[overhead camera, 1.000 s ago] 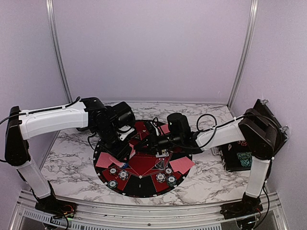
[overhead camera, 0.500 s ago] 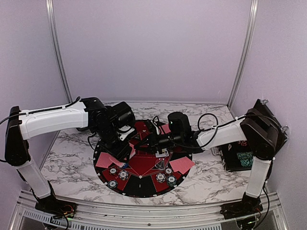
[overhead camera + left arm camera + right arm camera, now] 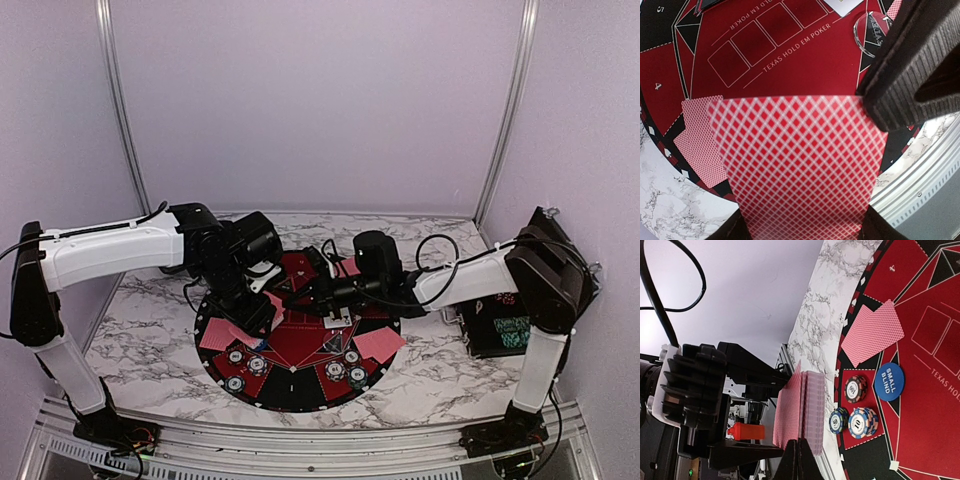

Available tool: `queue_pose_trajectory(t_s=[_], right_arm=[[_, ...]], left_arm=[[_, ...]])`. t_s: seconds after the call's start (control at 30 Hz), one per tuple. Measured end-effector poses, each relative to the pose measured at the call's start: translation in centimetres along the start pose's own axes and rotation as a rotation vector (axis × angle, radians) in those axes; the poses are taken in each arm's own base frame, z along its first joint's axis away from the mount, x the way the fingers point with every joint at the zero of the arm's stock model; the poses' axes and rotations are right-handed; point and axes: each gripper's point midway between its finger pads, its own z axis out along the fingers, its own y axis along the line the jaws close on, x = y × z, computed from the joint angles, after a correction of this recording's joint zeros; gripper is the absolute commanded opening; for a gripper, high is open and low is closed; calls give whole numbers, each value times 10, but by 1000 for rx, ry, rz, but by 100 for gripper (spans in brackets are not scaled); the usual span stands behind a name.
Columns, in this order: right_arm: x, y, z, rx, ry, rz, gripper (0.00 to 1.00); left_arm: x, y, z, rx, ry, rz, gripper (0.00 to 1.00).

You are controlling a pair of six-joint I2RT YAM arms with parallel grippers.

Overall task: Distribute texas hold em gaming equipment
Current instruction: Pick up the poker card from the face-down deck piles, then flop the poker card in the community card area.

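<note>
while the left hand (image 3: 258,310) clamps it, the deck (image 3: 800,165) shows red lattice.

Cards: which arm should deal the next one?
Right. The left gripper holds the deck; the right gripper, shut, sits at its edge, likely ready to pull one card off.

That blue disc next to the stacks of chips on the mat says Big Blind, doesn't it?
No: the blue disc reads Small Blind, as the right wrist view shows. It does lie on the mat next to the stacks of chips.
</note>
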Motion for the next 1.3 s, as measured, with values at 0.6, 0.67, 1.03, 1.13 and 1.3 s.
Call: queue_pose_trajectory(t_s=[0.6, 0.67, 1.03, 1.13, 1.3], right_arm=[[-16, -14, -21, 26, -55, 34, 0], [-17, -15, -24, 28, -61, 34, 0], [-40, -8, -64, 37, -148, -47, 0], [-48, -14, -84, 76, -185, -100, 0], [-62, -29, -108, 223, -241, -260, 0]], left_arm=[[2, 0, 0, 0, 10, 0, 52], [2, 0, 0, 0, 10, 0, 52], [3, 0, 0, 0, 11, -1, 52], [3, 0, 1, -1, 12, -3, 52], [6, 1, 3, -4, 20, -6, 52]])
